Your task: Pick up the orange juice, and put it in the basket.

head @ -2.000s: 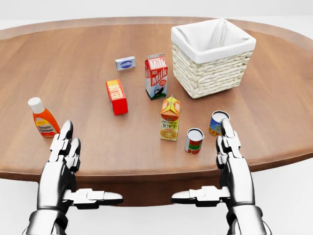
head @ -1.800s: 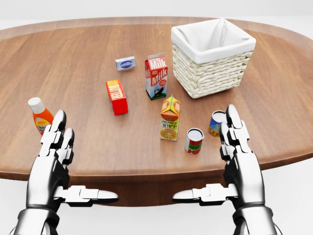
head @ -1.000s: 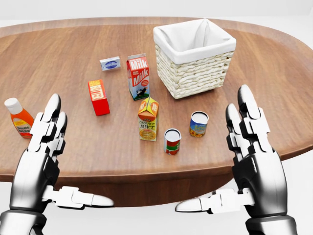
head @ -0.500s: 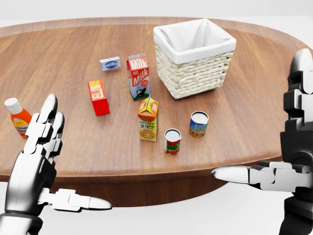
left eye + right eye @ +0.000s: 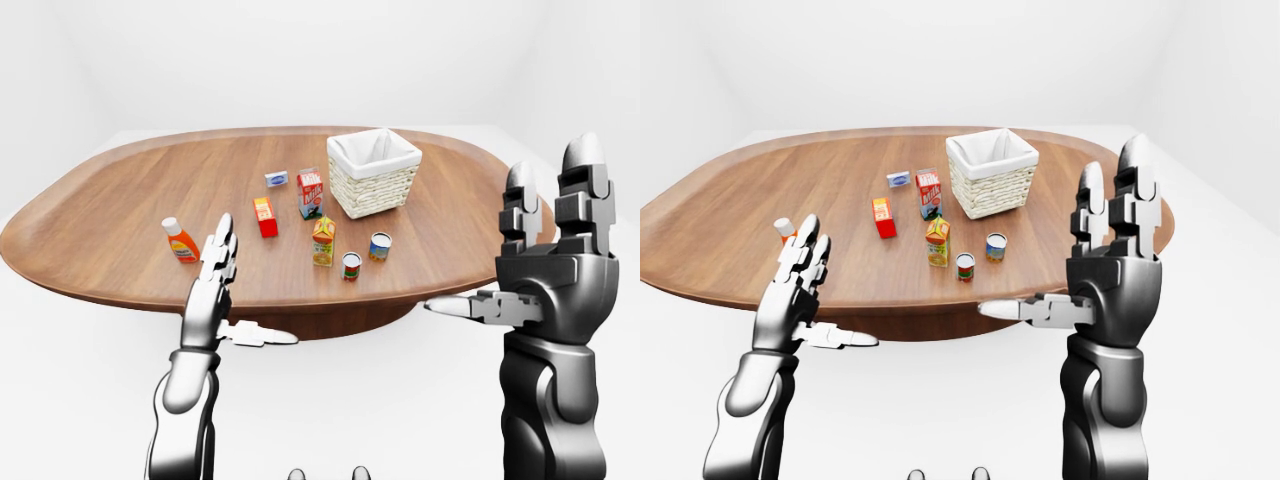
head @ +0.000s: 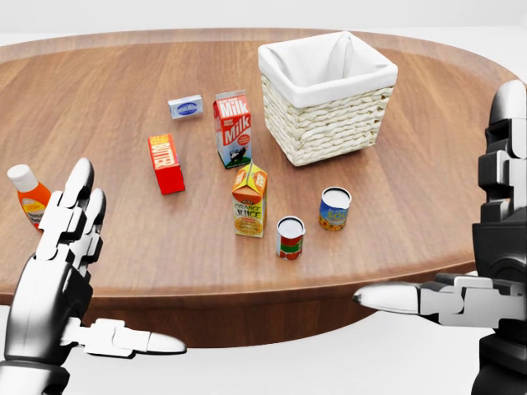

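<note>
The orange juice carton (image 6: 249, 200) stands upright near the middle of the wooden table (image 6: 123, 99), below the milk carton. The wicker basket (image 6: 327, 95) with a white liner stands at the upper right of it. My left hand (image 6: 66, 271) is open at the lower left of the head view, near the table's edge, well left of the carton. My right hand (image 6: 486, 247) is open and raised at the right edge, fingers pointing up, well right of the carton. Both hands hold nothing.
A milk carton (image 6: 233, 128), a red box (image 6: 165, 163), a small blue-white box (image 6: 185, 106), two cans (image 6: 290, 238) (image 6: 334, 208) and an orange sauce bottle (image 6: 30, 197) stand on the table around the juice.
</note>
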Motion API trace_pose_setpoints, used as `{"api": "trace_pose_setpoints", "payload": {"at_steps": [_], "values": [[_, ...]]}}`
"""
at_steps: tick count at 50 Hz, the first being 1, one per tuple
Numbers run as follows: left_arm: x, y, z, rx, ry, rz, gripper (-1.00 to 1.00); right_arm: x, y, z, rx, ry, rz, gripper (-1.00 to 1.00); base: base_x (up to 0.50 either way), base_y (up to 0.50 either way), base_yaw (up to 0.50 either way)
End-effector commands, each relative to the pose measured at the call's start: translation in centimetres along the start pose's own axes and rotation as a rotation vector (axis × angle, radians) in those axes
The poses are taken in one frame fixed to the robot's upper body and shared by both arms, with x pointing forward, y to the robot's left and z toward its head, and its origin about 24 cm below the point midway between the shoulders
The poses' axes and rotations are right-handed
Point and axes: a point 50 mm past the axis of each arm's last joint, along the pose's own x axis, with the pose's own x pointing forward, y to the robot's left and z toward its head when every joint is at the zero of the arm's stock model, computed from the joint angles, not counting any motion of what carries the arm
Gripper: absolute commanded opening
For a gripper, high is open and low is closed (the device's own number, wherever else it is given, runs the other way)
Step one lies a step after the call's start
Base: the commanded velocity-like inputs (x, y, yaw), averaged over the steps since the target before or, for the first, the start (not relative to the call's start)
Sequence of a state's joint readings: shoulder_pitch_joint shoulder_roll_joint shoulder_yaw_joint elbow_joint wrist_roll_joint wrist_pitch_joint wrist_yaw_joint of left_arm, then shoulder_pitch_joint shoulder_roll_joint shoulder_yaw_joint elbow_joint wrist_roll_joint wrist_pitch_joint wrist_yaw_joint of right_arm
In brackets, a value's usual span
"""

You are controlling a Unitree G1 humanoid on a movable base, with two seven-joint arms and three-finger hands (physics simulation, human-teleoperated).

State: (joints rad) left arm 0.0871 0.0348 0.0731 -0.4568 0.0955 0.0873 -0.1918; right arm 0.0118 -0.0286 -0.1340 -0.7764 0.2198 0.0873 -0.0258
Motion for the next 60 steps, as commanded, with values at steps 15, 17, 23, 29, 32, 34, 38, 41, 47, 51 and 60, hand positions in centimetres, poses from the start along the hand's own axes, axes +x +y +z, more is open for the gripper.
{"api": "trace_pose_setpoints", "payload": {"at_steps": [15,17,23,29,32,34,38,41,47,51,60], "values": [[-0.2,-0.3,0.2,-0.007,-0.009,-0.007,1.0,-0.5,0.0,0.4,0.004,-0.002,0.013,1.0,0.21,-0.04,0.0],[-0.2,-0.2,0.2,-0.006,-0.007,-0.006,1.0,-0.6,0.0,0.2,0.001,0.006,0.015,1.0,0.25,-0.13,0.0],[-0.1,-0.3,0.2,-0.007,-0.006,-0.008,1.0,-0.6,0.0,0.3,-0.001,0.004,0.019,1.0,0.34,-0.21,0.0],[-0.1,-0.3,0.2,-0.005,-0.008,-0.007,1.0,-0.5,0.2,0.3,-0.001,0.002,0.026,1.0,0.3,-0.4,0.0],[-0.1,-0.5,0.1,-0.008,-0.003,-0.015,1.0,-0.6,0.3,0.3,-0.004,0.004,0.033,1.0,0.3,-0.48,0.0],[-0.1,-0.5,0.1,-0.008,-0.002,-0.015,1.0,-0.6,0.3,0.2,-0.007,0.011,0.035,1.0,0.29,-0.48,0.0],[0.0,-0.4,0.3,-0.006,-0.012,-0.016,1.0,-0.7,0.5,0.5,-0.005,-0.004,0.045,1.0,0.27,-0.23,0.0],[0.0,-0.4,0.4,-0.006,-0.015,-0.017,1.0,-0.6,0.5,0.6,-0.003,-0.01,0.044,1.0,0.25,-0.16,0.0],[0.0,-0.5,0.5,-0.002,-0.02,-0.021,1.0,-0.6,0.5,0.7,0.007,-0.012,0.047,1.0,0.27,-0.18,0.0],[0.0,-0.4,0.7,-0.002,-0.032,-0.02,1.0,-0.5,0.5,0.6,0.003,-0.011,0.045,1.0,0.33,-0.21,0.0],[-0.1,-0.4,0.8,-0.003,-0.032,-0.02,1.0,-0.6,0.5,0.5,0.003,-0.005,0.046,1.0,0.38,-0.21,0.0]]}}
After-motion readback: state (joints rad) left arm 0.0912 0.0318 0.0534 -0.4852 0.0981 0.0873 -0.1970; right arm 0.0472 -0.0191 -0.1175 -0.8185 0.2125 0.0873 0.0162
